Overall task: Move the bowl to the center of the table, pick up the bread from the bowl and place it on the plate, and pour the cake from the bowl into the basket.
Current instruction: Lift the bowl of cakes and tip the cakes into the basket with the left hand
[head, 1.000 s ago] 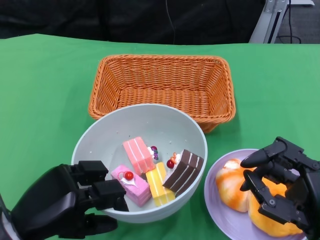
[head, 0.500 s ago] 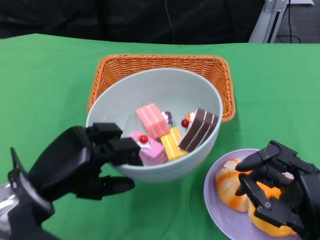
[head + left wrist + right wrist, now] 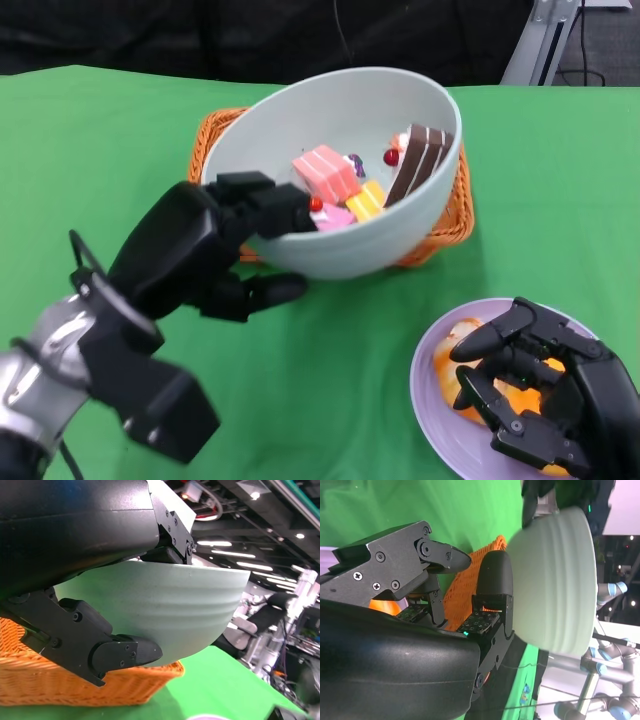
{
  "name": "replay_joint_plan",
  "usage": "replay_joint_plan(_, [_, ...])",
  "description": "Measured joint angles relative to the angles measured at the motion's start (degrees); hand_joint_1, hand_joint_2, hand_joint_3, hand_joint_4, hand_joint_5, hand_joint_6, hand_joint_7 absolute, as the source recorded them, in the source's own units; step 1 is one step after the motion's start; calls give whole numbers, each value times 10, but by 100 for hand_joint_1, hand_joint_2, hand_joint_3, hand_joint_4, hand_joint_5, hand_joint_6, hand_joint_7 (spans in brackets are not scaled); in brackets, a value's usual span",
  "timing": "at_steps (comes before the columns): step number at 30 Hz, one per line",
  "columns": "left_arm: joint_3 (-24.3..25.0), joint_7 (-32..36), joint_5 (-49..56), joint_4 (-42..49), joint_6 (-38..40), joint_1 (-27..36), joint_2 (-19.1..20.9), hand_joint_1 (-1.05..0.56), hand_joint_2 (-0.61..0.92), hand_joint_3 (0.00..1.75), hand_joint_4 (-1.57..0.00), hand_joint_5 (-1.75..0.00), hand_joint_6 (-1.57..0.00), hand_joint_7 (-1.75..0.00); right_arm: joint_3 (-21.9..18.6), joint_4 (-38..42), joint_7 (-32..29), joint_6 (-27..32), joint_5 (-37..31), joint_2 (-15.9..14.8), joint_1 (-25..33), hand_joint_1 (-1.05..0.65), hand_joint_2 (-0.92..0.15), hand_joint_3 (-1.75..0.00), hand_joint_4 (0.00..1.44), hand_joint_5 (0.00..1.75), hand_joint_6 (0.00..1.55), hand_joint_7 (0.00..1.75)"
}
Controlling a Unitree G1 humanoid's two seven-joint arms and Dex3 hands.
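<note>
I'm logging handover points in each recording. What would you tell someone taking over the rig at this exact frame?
Left hand grips the bowl by its near rim and holds it lifted above the basket, not yet tipped enough to spill.
Right hand holds nothing; it hovers low over the plate, fingers apart above the bread.
Cake pieces are all inside the bowl.
Done: bread is on the plate and the bowl is raised over the basket.
Left: tip the bowl so the cake slides into the basket, then set the bowl down.
</note>
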Motion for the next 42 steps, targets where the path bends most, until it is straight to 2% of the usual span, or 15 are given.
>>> replay_joint_plan(9, [-3,4,3,121,12,-96,-50,-17,72,83,-62,-171,-58,-144,8,9,10,-3,1,0,3,-8,-78,-56,66,150,62,125])
replay_joint_plan(13, [-8,18,19,163,24,-134,-68,-19,76,77,-60,-174,-55,-153,12,12,11,-5,0,0,4,-7,-79,-55,67,151,62,123])
replay_joint_plan(22, [-20,49,20,247,36,-201,-111,-19,77,80,-63,-175,-53,-160,16,30,11,-23,-2,0,3,-7,-78,-55,69,150,64,121])
replay_joint_plan(24, [-24,54,21,263,35,-210,-115,-20,78,78,-62,-175,-54,-158,16,33,11,-23,-2,0,3,-7,-78,-56,68,149,64,120])
replay_joint_plan(27, [-32,62,31,284,35,-217,-119,-22,84,67,-62,-174,-61,-142,16,34,10,-24,-2,0,2,-8,-77,-56,68,149,64,120])
replay_joint_plan(28, [-36,63,34,288,35,-219,-119,-23,86,62,-65,-167,-64,-136,16,34,10,-25,-2,0,2,-8,-77,-57,69,150,65,121])
replay_joint_plan(31, [-40,63,36,305,37,-229,-127,-23,89,55,-70,-163,-67,-137,16,34,9,-25,-3,0,2,-8,-77,-58,69,150,64,121])
replay_joint_plan(35, [-40,62,31,318,41,-240,-147,-24,87,59,-74,-161,-65,-143,16,34,6,-25,-6,0,2,-6,-76,-59,69,149,64,121])
replay_joint_plan(36, [-39,59,26,319,44,-242,-151,-24,81,69,-74,-167,-64,-150,17,34,5,-26,-7,0,2,-6,-76,-59,69,149,65,121])
replay_joint_plan(39, [-33,43,3,319,57,-246,-169,-23,73,86,-73,-173,-60,-160,17,34,5,-26,-10,0,3,-7,-75,-61,69,148,65,121])
replay_joint_plan(42, [-32,34,-9,319,69,-246,-183,-23,70,92,-72,-174,-58,-165,19,34,5,-26,-13,0,3,-7,-75,-61,69,149,65,122])
